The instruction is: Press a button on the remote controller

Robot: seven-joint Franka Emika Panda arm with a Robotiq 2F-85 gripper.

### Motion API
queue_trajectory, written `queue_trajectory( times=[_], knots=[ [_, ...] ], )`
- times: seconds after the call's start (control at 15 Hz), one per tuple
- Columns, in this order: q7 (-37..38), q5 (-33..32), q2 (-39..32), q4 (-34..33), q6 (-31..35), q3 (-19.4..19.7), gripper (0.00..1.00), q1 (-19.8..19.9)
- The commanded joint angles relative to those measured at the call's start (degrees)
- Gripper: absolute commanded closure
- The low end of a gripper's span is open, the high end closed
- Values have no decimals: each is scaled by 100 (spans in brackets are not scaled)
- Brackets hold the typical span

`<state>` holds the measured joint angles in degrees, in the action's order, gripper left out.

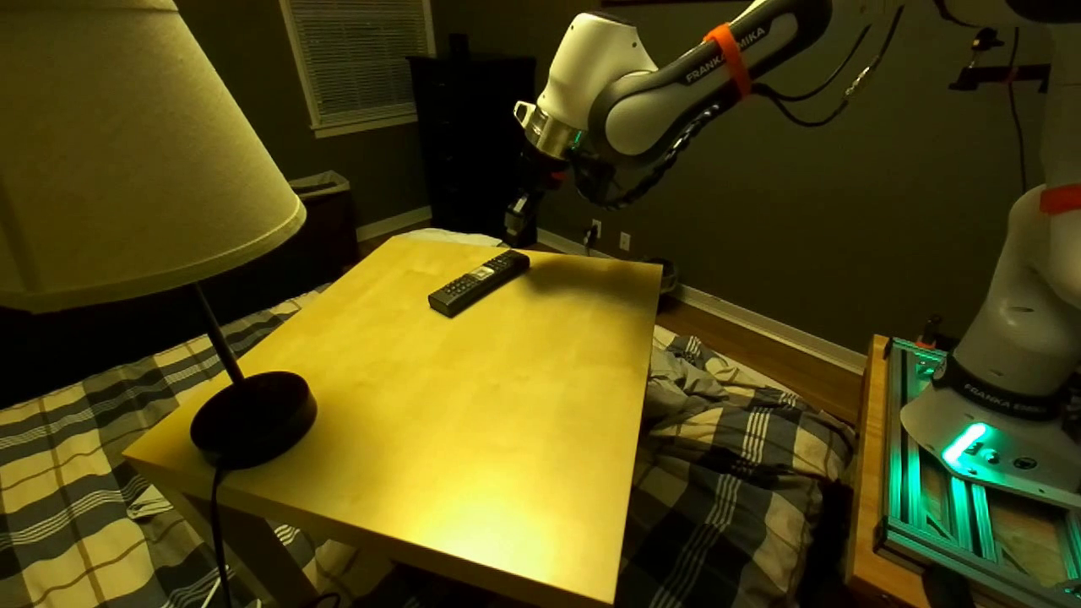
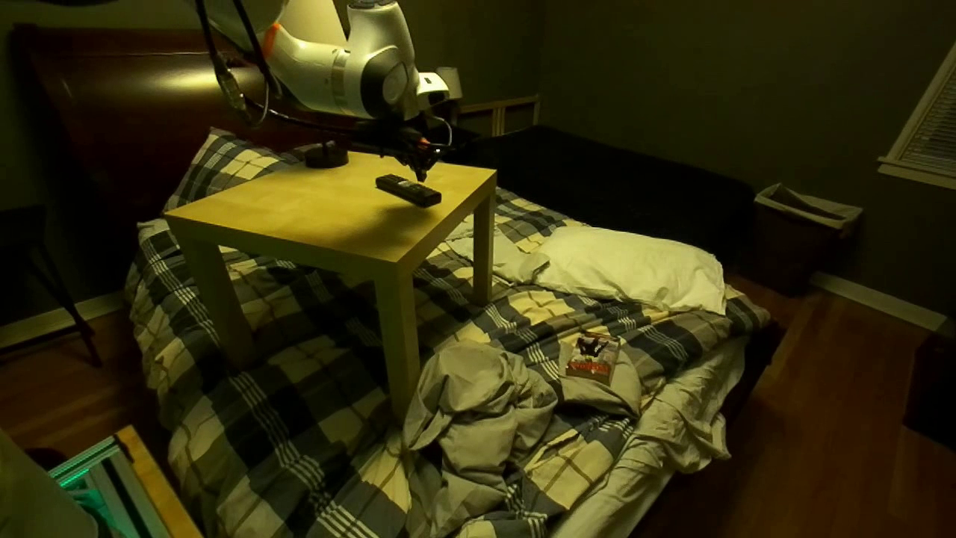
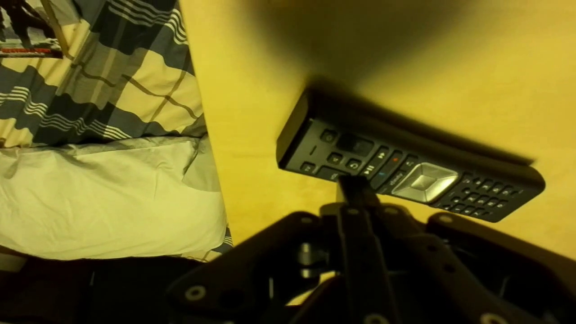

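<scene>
One remote controller (image 3: 396,164), black, lies buttons-up on the yellow surface (image 1: 473,405). Tool (image 3: 354,182): fully closed, holding nothing; wrist view puts its tip at 8 o'clock from the remote's middle, covering part of the button edge. In an exterior view its fingertips (image 1: 513,224) hang just above one end, together. Lamp (image 1: 160,211): on the same surface, base at 8 o'clock from the remote, well apart. Around the surface, on plaid bedding (image 2: 299,418), in an exterior view: white pillow (image 2: 635,265) just past 3 o'clock; picture-covered item (image 2: 594,359), lettering too blurred to read, 4 o'clock; crumpled grey cloth (image 2: 485,403), 5 o'clock.
</scene>
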<state>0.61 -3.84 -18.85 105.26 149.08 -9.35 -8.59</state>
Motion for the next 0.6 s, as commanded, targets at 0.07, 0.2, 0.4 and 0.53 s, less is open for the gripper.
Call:
queue_trajectory(
  times=[0.07,0.2,0.4,0.53],
  knots=[
    [-226,113,-172,-47,144,6,100,-10],
    [-304,136,-198,-42,178,-12,100,0],
    [-319,80,-208,-38,245,18,100,-22],
    [-239,24,-205,-29,318,62,100,-53]
  ],
)
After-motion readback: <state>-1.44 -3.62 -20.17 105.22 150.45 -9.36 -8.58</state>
